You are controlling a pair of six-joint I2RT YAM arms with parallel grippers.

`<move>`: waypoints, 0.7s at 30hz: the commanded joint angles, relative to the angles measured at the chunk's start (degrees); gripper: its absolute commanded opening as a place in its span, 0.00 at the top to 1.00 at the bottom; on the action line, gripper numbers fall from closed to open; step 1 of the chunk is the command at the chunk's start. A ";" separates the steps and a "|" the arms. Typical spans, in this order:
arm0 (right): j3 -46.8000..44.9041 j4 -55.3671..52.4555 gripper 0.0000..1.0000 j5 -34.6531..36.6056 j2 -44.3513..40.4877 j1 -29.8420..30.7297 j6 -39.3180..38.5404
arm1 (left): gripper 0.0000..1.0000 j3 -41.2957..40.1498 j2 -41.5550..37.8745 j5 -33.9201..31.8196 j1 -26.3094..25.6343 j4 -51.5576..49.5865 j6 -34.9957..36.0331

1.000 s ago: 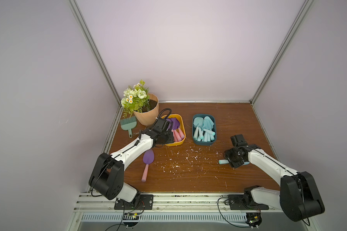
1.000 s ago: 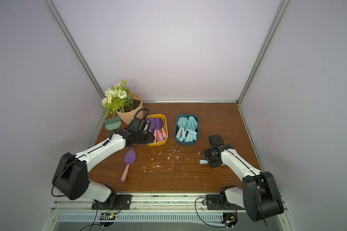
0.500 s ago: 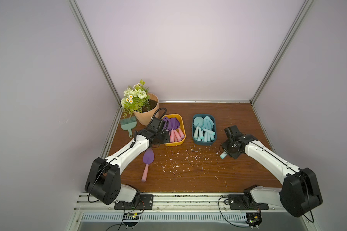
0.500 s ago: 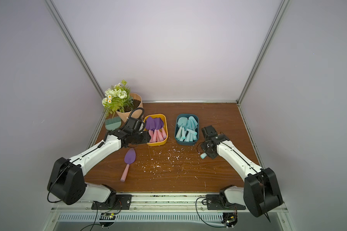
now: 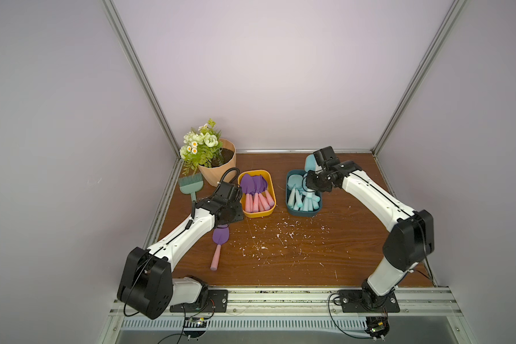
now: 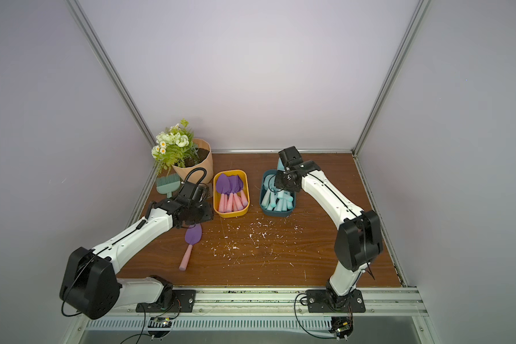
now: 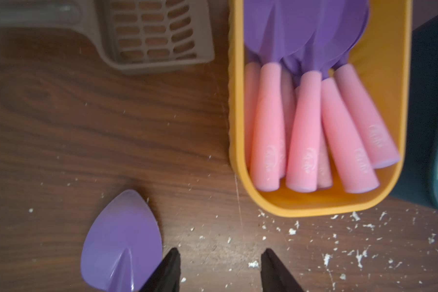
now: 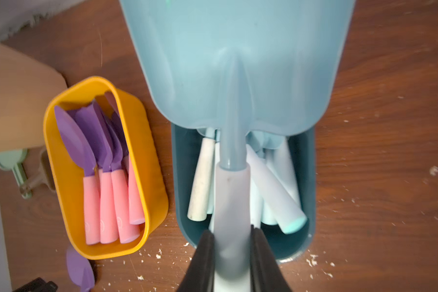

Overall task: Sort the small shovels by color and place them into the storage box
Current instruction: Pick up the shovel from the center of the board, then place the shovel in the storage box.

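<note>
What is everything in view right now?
table: one, brown wood, under everything
yellow box: one, yellow, mid-table
teal box: one, teal, beside yellow box
purple shovels: several, purple blades with pink handles, in yellow box
loose purple shovel: one, purple and pink, on table near yellow box
light blue shovels: several, light blue, in teal box
held blue shovel: one, light blue, over teal box
flower pot: one, tan, back left corner
brush: one, green, beside flower pot
slotted scoop: one, brown, beside yellow box
flecks: many, white, scattered on table
left fingers: two, black, open over table
right fingers: two, black, shut on held blue shovel
</note>
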 commanded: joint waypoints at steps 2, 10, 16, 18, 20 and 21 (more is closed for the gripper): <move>3.67 -3.21 0.88 -3.91 3.77 0.49 -8.07 | 0.46 -3.02 -3.98 -1.75 0.80 -3.09 -4.70; 3.72 -3.07 0.88 -1.98 8.71 0.31 -10.17 | 0.46 -4.37 -6.99 -2.86 0.88 -4.29 -6.48; 0.03 -0.63 0.85 -1.82 8.72 -0.26 -9.97 | 0.45 -5.03 -7.84 -3.85 0.88 -5.13 -7.08; -0.28 0.40 0.81 -2.85 8.94 -0.52 -9.26 | 0.45 -5.30 -8.11 -3.83 0.88 -5.50 -7.33; -0.12 1.08 0.75 -4.15 9.27 -0.62 -8.60 | 0.45 -5.64 -8.33 -3.83 0.88 -5.81 -7.53; 0.32 1.20 0.72 -4.35 9.34 -0.62 -8.32 | 0.45 -5.91 -8.41 -3.85 0.88 -6.04 -7.42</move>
